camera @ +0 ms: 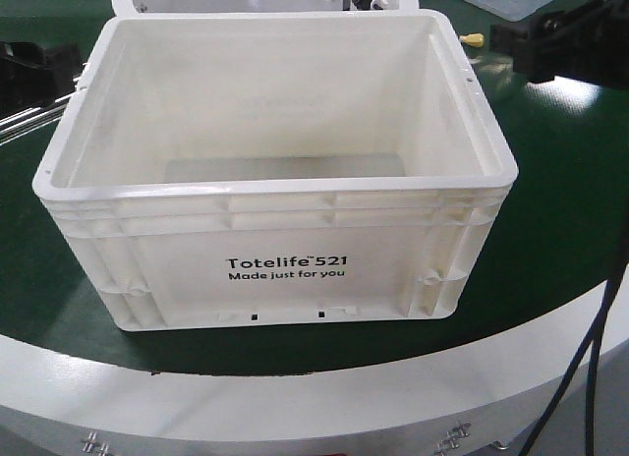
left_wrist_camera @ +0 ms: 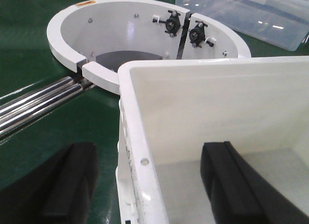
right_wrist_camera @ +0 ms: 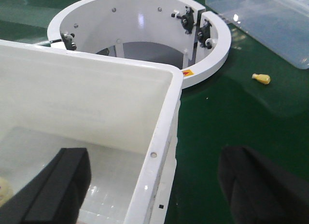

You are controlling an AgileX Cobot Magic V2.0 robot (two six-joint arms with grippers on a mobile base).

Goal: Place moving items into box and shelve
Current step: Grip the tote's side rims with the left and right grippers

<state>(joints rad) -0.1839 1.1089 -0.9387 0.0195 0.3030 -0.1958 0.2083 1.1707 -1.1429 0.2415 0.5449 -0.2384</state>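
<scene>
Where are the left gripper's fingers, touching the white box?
Apart. Left wrist view: the left gripper straddles the white Totelife crate's wall, green table and crate floor showing between fingers and wall.

A dark green mat (camera: 560, 181) covers a round table whose white outer rim (camera: 295, 397) curves across the bottom of the front view, with small metal latches (camera: 93, 442) fixed to it. At the table's middle stands a white ring-shaped wall (right_wrist_camera: 217, 50), split by a narrow gap with black knobs (right_wrist_camera: 188, 19) on either side. Chrome rods (left_wrist_camera: 34, 105) reach the ring across the mat. A clear plastic tub (left_wrist_camera: 241, 14) lies beyond. Black cables (camera: 590, 358) hang at the right. Light glints on the rods and tub
</scene>
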